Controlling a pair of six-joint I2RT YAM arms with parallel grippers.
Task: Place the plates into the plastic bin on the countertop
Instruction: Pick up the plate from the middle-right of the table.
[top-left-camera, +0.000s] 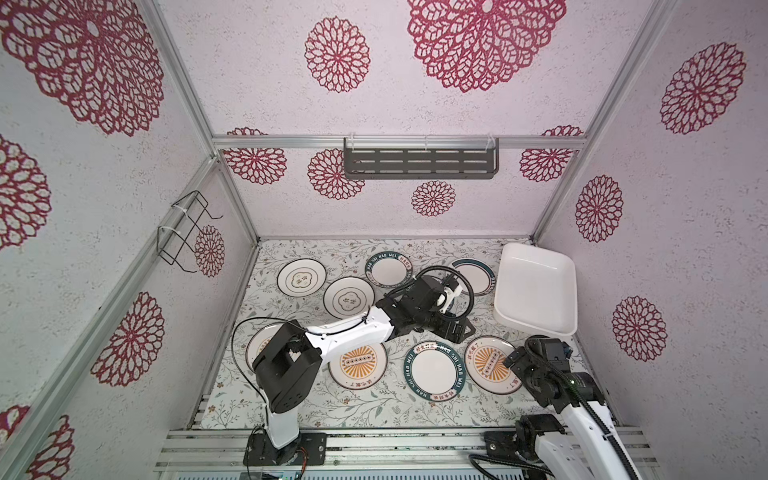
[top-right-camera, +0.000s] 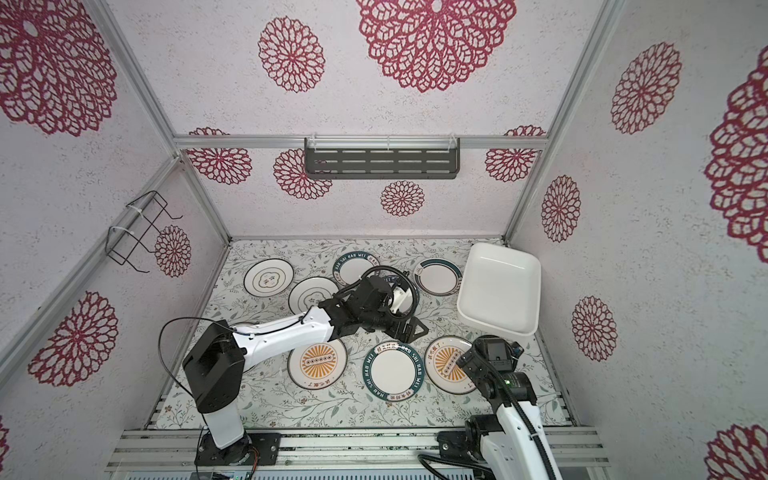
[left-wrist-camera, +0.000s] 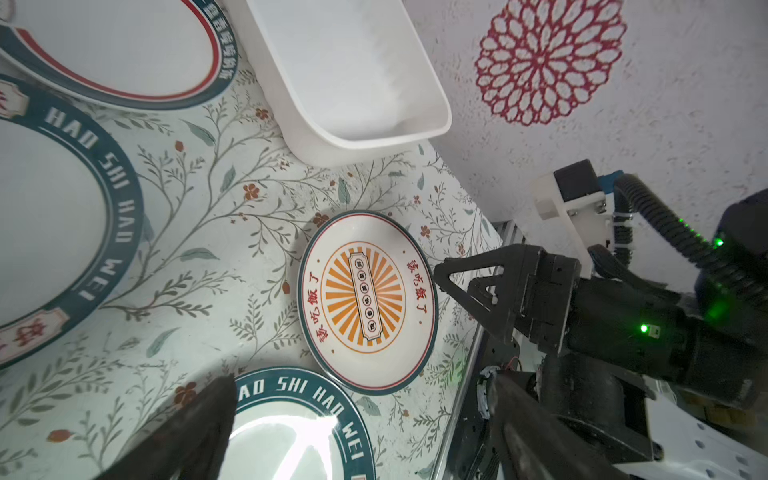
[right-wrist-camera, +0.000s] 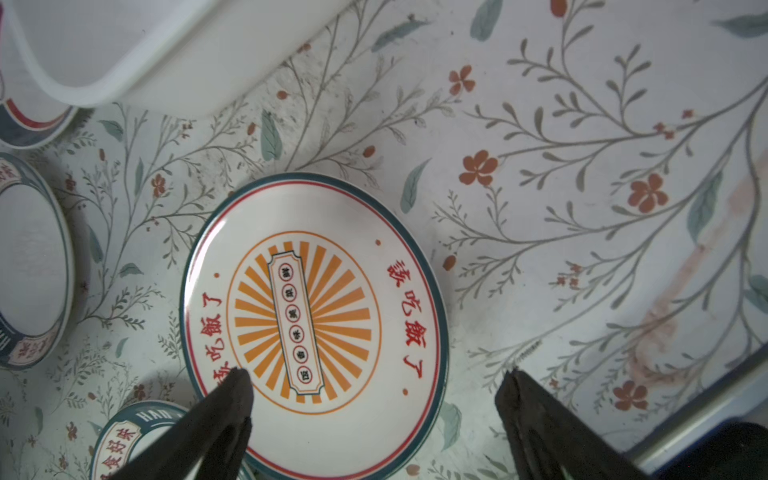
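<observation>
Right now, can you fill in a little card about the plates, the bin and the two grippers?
Plates: at least eight seen, all on the countertop
Bin: empty, no plates inside
Left gripper: open, empty, near a teal plate
Right gripper: open, empty, over a sunburst plate

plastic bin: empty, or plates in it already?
Empty. In a top view the plastic bin shows only a bare white inside; the visible plates lie on the countertop, outside it.
</observation>
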